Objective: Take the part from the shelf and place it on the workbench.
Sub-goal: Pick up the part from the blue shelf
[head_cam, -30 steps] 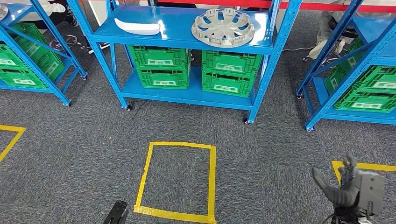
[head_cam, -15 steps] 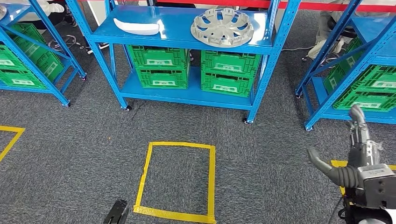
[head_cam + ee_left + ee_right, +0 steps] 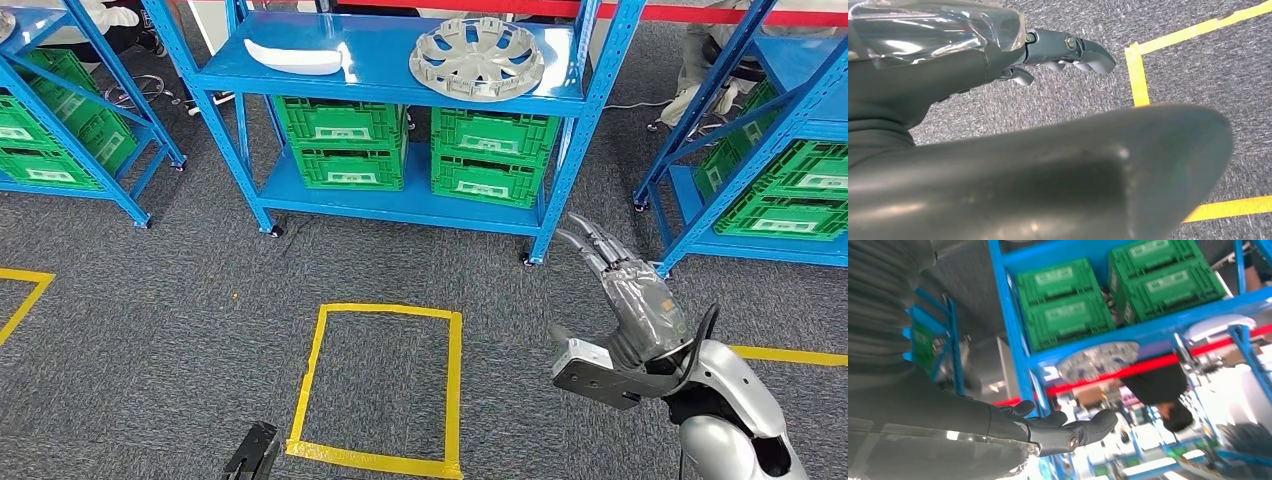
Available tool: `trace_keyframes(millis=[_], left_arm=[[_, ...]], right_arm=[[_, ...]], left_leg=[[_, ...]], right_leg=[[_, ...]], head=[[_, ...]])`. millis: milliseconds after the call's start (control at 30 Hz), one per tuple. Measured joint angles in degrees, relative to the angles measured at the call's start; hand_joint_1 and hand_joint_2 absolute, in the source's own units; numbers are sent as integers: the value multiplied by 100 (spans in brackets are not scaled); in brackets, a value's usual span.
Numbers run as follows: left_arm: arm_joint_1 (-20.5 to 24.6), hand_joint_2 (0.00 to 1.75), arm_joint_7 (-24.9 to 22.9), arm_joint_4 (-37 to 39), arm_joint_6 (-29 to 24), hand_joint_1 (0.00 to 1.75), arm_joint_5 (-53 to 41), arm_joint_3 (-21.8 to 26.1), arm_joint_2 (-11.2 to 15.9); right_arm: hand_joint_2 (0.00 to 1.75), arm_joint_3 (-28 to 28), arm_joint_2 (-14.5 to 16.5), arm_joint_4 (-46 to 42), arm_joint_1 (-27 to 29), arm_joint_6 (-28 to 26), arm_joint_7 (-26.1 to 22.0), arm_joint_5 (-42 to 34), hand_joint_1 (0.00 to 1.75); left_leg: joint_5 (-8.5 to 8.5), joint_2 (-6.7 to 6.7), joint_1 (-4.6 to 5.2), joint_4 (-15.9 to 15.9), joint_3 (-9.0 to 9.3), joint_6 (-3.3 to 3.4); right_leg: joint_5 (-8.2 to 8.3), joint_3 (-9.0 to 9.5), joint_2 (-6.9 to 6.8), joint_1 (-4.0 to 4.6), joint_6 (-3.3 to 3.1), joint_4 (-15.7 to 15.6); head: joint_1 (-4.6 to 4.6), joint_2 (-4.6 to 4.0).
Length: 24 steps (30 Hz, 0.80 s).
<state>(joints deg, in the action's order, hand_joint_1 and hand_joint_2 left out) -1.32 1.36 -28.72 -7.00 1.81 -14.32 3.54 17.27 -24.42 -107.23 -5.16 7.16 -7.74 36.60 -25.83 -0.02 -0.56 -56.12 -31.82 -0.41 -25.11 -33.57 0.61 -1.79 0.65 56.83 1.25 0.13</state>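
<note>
Right robot hand (image 3: 625, 300) has come up from low at my right side and now points at the shelf (image 3: 390, 75), fingers extended and apart, holding nothing. Left robot hand (image 3: 998, 150) hangs low over the carpet by the yellow tape square (image 3: 380, 385); fingers are open and extended. Hubcap part (image 3: 477, 58) sits flat on the top shelf, right of a white panel (image 3: 295, 57). I'd call this the reach step: next, extend up to the rim.

Glossy blue metal shelf (image 3: 390, 70), rough carpet (image 3: 150, 300)
</note>
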Motion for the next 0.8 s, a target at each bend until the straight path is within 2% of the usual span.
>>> trace_keyframes(millis=[200,667,800], left_arm=[[-2,0,-6,0,-1,0,-2,25,-8],[-5,0,-7,4,-3,0,-2,69,-13],[-16,0,-10,4,-18,0,18,92,-17]], right_arm=[[175,347,-139,129,-243,-110,-11,100,0],[175,597,-222,267,-351,-127,-11,111,0],[175,609,-218,268,-352,-264,206,267,0]], left_leg=[[0,-2,0,0,-6,0],[0,-3,0,0,-6,0],[0,-2,0,0,-7,0]], right_leg=[[0,-4,-3,0,0,0],[0,-5,-2,0,0,0],[0,-6,-2,0,0,0]], head=[[1,0],[0,0],[1,0]])
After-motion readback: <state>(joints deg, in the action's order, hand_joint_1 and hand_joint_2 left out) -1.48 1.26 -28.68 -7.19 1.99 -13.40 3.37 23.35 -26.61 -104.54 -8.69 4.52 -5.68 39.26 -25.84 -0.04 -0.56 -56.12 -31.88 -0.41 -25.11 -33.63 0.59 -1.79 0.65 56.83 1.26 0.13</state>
